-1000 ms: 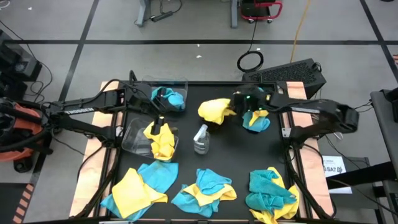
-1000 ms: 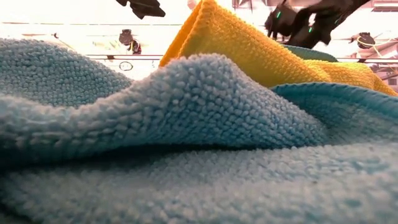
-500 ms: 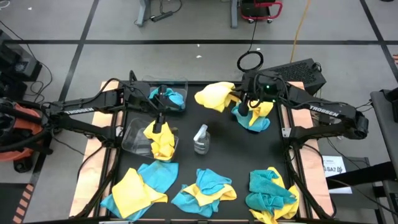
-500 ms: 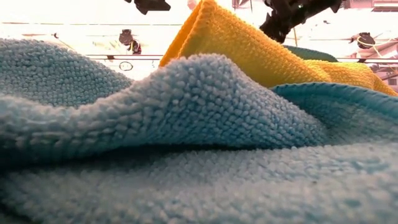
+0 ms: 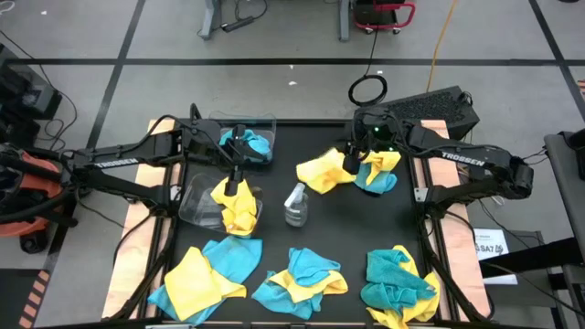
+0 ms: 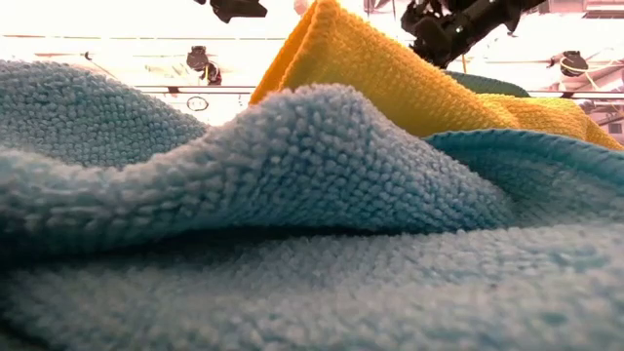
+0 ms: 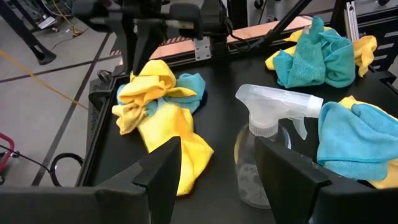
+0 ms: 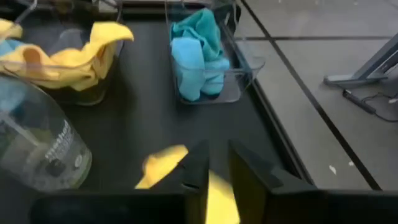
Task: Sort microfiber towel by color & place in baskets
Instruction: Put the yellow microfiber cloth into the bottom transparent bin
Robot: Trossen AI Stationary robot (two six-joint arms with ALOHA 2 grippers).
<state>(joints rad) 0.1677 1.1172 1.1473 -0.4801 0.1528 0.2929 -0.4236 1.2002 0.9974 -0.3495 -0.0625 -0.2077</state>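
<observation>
Lowered since before, our right gripper (image 5: 348,163) is open above a yellow towel (image 5: 322,171) mid-table beside the spray bottle (image 5: 294,203); left gripper (image 5: 232,175) open.

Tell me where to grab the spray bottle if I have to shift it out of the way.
Grip the spray bottle around its narrow neck just under the white trigger head, coming from the left gripper's side. It stands upright, and the neck is slimmer than the clear rounded body, so the fingers should close there more securely.

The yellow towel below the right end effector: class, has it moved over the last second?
Yes. In the high view the yellow towel went toward the table's far edge, then dropped nearer the spray bottle, with the right end effector.
</observation>
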